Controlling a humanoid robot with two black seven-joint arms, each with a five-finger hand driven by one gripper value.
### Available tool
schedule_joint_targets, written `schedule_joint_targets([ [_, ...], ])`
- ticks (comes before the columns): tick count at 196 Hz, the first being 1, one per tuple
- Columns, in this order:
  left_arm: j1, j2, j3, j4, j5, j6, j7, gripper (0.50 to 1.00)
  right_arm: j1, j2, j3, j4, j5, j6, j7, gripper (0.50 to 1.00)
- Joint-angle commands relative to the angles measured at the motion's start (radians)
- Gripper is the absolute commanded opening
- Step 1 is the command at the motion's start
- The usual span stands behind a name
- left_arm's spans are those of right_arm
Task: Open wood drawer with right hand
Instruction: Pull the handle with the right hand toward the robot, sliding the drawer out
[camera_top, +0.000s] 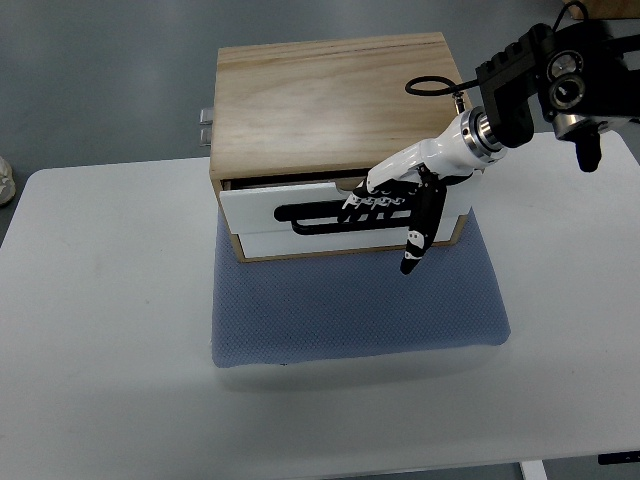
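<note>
A light wooden box (330, 105) with one white-fronted drawer (255, 215) stands on a blue mat (355, 305). The drawer is pulled out a little, with a dark gap along its top edge. A black bar handle (310, 215) runs across the drawer front. My right hand (385, 200) comes in from the upper right, and its white and black fingers (372, 202) are hooked over the right part of the handle. Its thumb (415, 245) points down in front of the drawer face. The left arm does not show.
The mat lies on a white table (110, 320) whose front edge runs along the bottom of the picture. A small metal fitting (205, 122) sticks out of the box's left side. A pale object (5, 180) sits at the table's far left edge.
</note>
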Motion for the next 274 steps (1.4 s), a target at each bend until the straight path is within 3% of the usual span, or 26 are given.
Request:
schedule_joint_targets([
  [1, 0.0, 0.0, 0.0, 0.001, 0.0, 0.0, 0.0, 1.0, 0.0, -0.001, -0.001, 0.002, 0.003, 0.034, 0.002, 0.942],
  [20, 0.0, 0.0, 0.0, 0.001, 0.0, 0.0, 0.0, 1.0, 0.002, -0.007, -0.001, 0.012, 0.012, 0.062, 0.002, 0.942],
  [274, 0.0, 0.0, 0.0, 0.0, 0.0, 0.0, 0.0, 1.0, 0.039, -0.116, -0.014, 0.208, 0.014, 0.062, 0.015, 0.944],
])
